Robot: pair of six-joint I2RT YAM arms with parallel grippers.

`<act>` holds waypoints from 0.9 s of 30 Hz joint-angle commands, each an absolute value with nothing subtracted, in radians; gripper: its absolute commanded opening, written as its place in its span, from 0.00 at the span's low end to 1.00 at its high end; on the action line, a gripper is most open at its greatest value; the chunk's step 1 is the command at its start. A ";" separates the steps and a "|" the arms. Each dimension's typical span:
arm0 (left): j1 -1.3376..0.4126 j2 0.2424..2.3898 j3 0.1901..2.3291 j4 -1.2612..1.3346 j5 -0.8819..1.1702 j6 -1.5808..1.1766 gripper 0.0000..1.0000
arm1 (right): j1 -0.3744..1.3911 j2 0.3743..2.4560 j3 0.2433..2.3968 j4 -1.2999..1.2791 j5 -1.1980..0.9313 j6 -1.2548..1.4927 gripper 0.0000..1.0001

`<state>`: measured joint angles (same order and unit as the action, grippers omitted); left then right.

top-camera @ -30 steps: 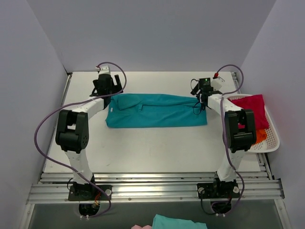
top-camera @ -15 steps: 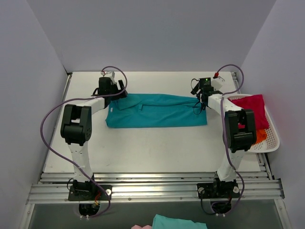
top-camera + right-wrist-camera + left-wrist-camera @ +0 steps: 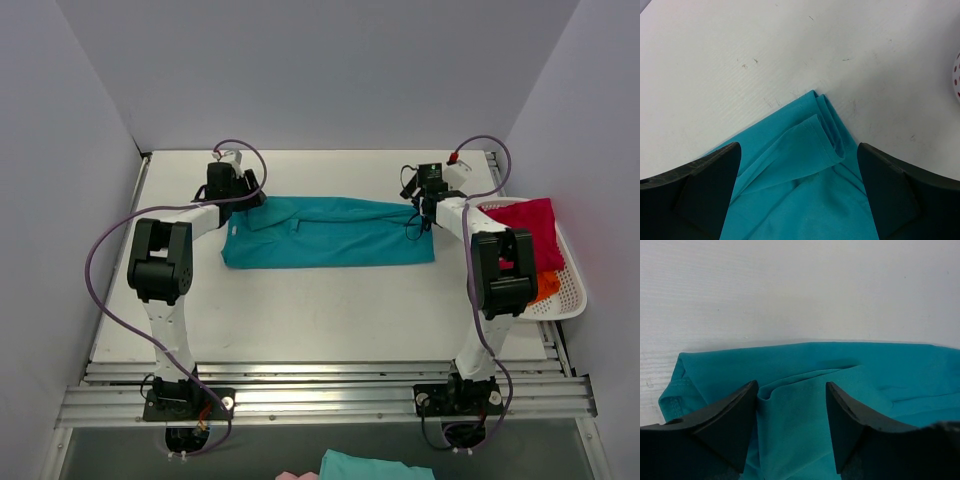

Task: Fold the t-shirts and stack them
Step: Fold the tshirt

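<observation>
The teal-blue t-shirt [image 3: 328, 232] lies folded into a long band across the middle of the table. My left gripper [image 3: 238, 196] is low over its far left corner. In the left wrist view its jaws [image 3: 791, 390] stand apart with a raised fold of teal cloth [image 3: 805, 405] between them. My right gripper [image 3: 424, 207] is over the far right corner, wide open above a sleeve hem [image 3: 827, 137] in the right wrist view [image 3: 797, 150]. The crimson-pink t-shirt [image 3: 527, 224] and the orange t-shirt [image 3: 546, 287] lie in the basket.
A white slatted basket [image 3: 572, 296] stands at the table's right edge. Grey walls close in the left, back and right. Aluminium rails [image 3: 320, 385] run along the near edge. More teal cloth [image 3: 375, 466] shows below the table front.
My left arm has swung its elbow in and the left gripper has shifted slightly right along the shirt's far left corner. The right arm and the shirt have not moved.
</observation>
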<state>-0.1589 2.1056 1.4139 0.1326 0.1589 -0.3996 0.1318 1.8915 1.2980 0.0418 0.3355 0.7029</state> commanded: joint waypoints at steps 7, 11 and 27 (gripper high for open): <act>-0.155 2.105 1.431 0.140 0.167 -0.408 0.45 | 0.123 1.893 1.315 0.041 0.356 0.692 0.96; -0.155 2.100 1.433 0.126 0.160 -0.408 0.03 | 0.121 1.888 1.305 0.044 0.351 0.693 0.96; -0.169 1.973 1.309 0.152 0.143 -0.387 0.02 | 0.120 1.842 1.264 0.055 0.339 0.695 0.95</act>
